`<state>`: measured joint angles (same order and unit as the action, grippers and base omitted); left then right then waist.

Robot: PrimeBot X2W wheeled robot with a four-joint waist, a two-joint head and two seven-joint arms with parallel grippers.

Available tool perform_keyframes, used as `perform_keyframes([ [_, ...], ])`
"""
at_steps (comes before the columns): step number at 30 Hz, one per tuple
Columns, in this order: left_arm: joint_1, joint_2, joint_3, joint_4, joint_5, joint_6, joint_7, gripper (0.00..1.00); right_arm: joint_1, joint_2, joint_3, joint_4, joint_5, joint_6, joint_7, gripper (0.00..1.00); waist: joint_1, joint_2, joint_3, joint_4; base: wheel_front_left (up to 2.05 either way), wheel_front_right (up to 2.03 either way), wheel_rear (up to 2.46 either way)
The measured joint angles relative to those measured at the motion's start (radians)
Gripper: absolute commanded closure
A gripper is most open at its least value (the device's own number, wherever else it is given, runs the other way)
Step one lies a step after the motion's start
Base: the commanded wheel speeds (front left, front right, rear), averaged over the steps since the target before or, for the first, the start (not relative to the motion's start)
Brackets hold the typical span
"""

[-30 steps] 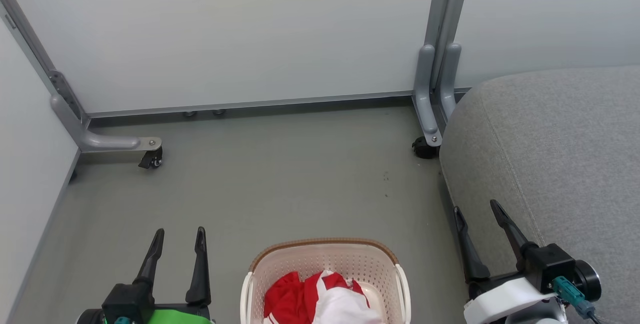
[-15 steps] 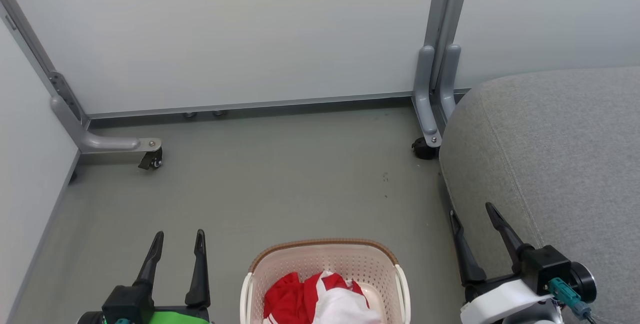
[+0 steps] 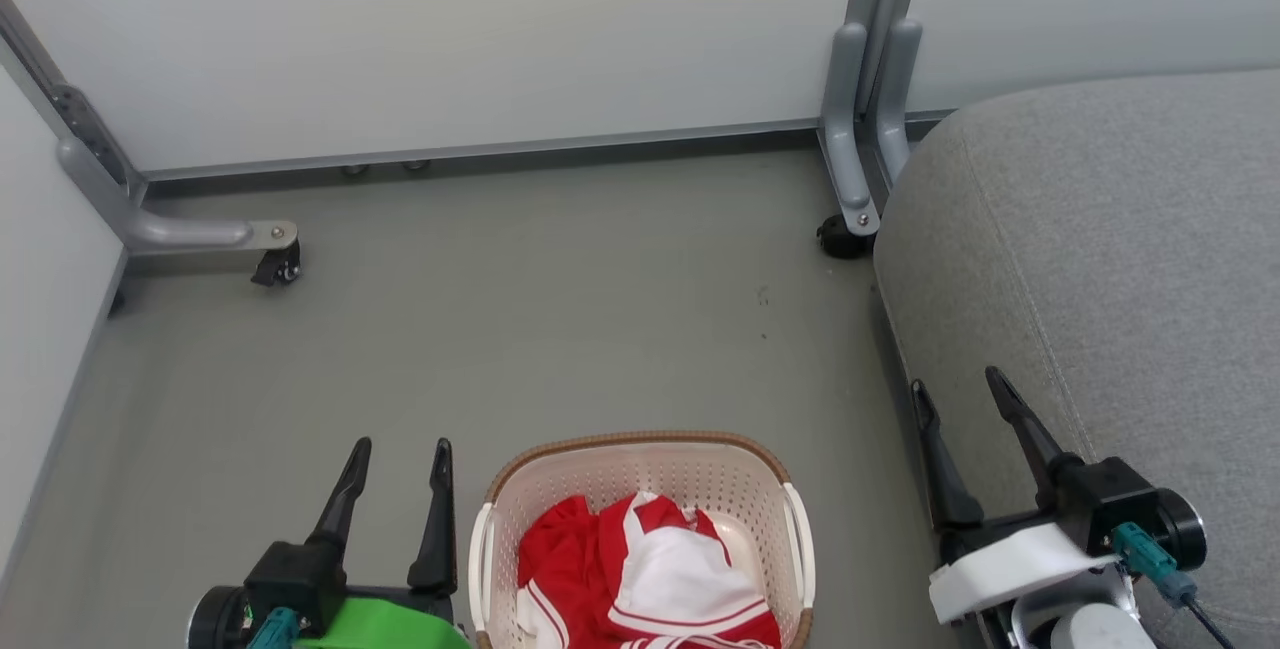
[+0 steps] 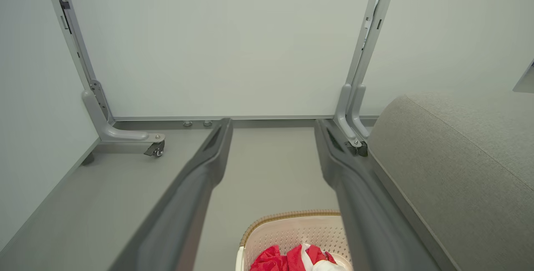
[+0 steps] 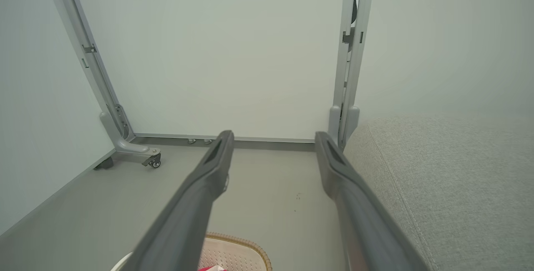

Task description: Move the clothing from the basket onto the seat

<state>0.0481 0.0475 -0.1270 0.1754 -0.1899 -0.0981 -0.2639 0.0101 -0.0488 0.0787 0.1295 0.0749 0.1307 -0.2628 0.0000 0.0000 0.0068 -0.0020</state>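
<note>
Grey floor [image 3: 560, 329], white partitions [image 3: 450, 29], grey seat [image 3: 1100, 229]

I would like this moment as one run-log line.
jersey: in basket | left gripper: jaws open | right gripper: jaws open | seat: right of basket

I read the clothing [image 3: 640, 579] as red with white panels and red-and-white striped trim. I read the basket [image 3: 650, 474] as cream perforated plastic with a brown woven-look rim and white handles. I note the seat [image 3: 1120, 259] as grey woven fabric, the floor [image 3: 560, 329] as dull grey-green, and the partition panels [image 3: 450, 29] as pale grey-white.
</note>
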Motion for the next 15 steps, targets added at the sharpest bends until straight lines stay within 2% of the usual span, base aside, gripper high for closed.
perform_keyframes([
  [8, -0.154, 0.000, -0.064, 0.074, 0.003, -0.026, 0.000, 0.00, -0.126, 0.000, -0.039, -0.037, 0.017, 0.000, 0.000, 0.00, 0.0000, 0.0000, 0.144, -0.004, 0.00, 0.00, 0.00],
  [10, -0.207, 0.001, -0.103, 0.117, -0.016, -0.030, 0.000, 0.00, -0.159, 0.001, -0.079, -0.048, 0.062, 0.000, 0.000, 0.00, 0.0000, 0.0000, 0.193, -0.005, 0.00, 0.00, 0.00],
  [15, -0.340, 0.004, -0.247, 0.211, -0.063, -0.031, 0.000, 0.00, -0.225, 0.001, -0.123, -0.088, 0.040, 0.000, 0.000, 0.00, 0.0001, 0.0000, 0.300, -0.010, 0.00, 0.00, 0.00],
])
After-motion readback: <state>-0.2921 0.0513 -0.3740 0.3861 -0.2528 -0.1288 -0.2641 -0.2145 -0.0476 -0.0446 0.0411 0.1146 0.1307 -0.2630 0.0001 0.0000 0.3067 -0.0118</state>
